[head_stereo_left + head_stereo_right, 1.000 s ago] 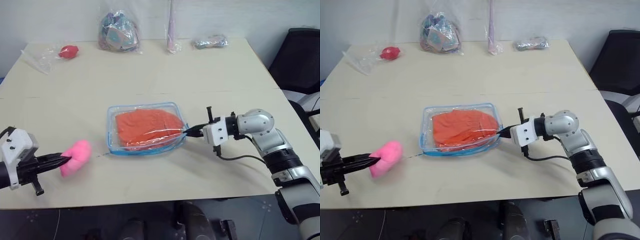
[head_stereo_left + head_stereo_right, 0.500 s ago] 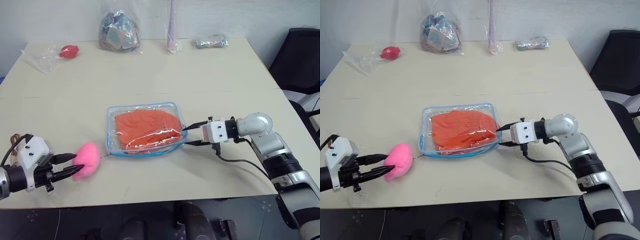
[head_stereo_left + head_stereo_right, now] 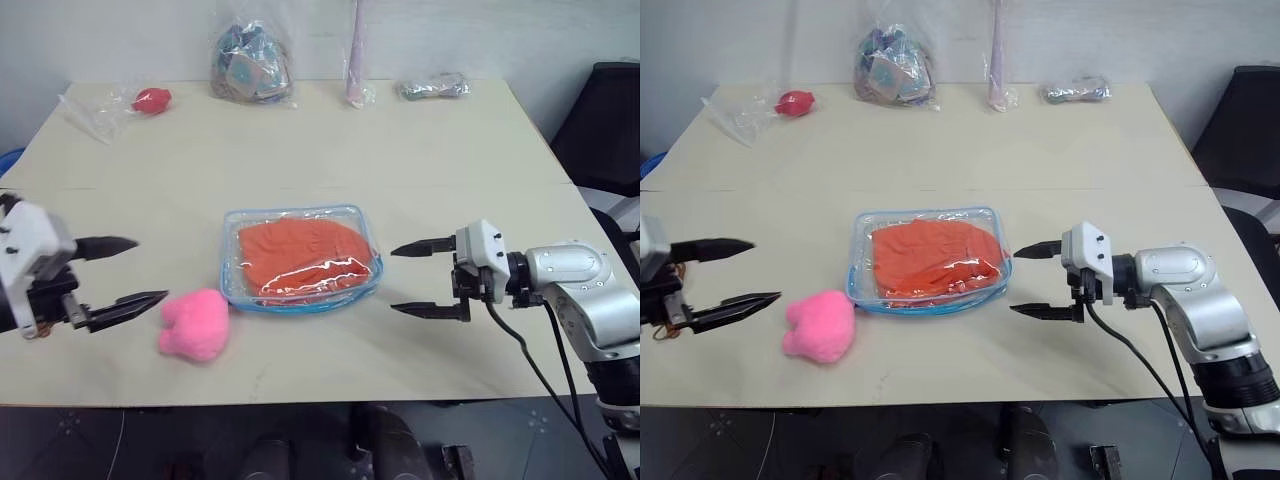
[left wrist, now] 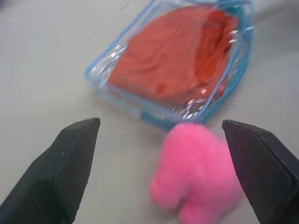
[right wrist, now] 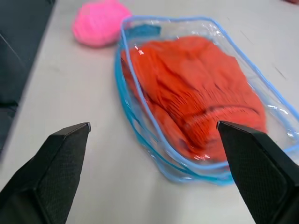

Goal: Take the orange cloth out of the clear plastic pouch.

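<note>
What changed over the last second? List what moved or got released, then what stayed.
The left gripper let go of the pink pompom, opened wide and drew back from it. The right gripper released the pouch's edge, opened and pulled away to the right. Both are now empty. The clear plastic pouch lies where it was on the table, with the orange cloth still inside.

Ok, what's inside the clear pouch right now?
The orange cloth, bunched up, lies inside the clear plastic pouch. Whatever lies beneath the cloth is covered.
</note>
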